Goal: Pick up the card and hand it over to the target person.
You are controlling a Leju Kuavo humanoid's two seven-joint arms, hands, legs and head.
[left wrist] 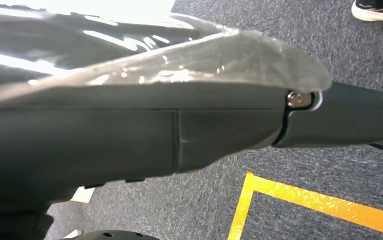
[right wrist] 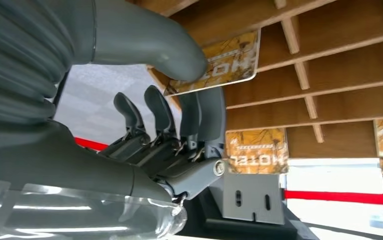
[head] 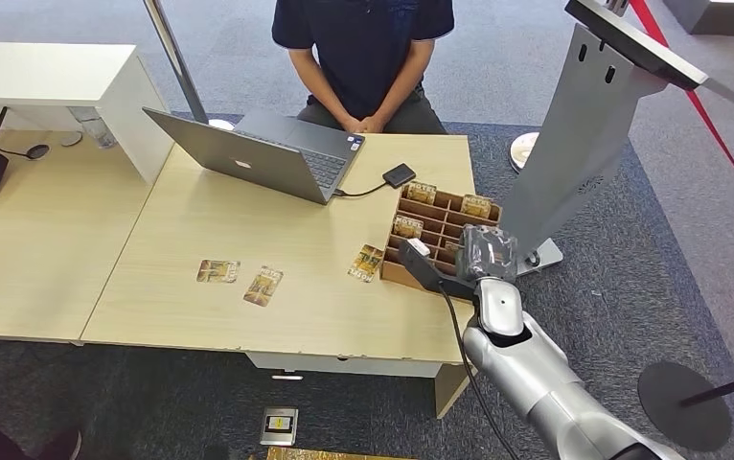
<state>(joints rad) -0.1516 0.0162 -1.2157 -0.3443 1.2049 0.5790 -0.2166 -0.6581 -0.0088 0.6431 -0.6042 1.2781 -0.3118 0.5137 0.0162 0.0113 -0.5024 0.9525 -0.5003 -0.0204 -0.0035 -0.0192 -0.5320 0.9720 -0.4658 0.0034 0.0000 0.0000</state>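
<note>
card: hotel key card (right wrist: pixel 219 57) stands in a slot of the wooden rack (head: pixel 445 225) | step: grasp; right hand (right wrist: pixel 179 107) pinches it, thumb against fingers | next: you lift it free, then reach toward the seated person (head: pixel 363 53) | left hand: cannot tell

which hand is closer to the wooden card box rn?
Right. The right hand is over the wooden card box, thumb on a card. The left arm hangs by the floor.
</note>
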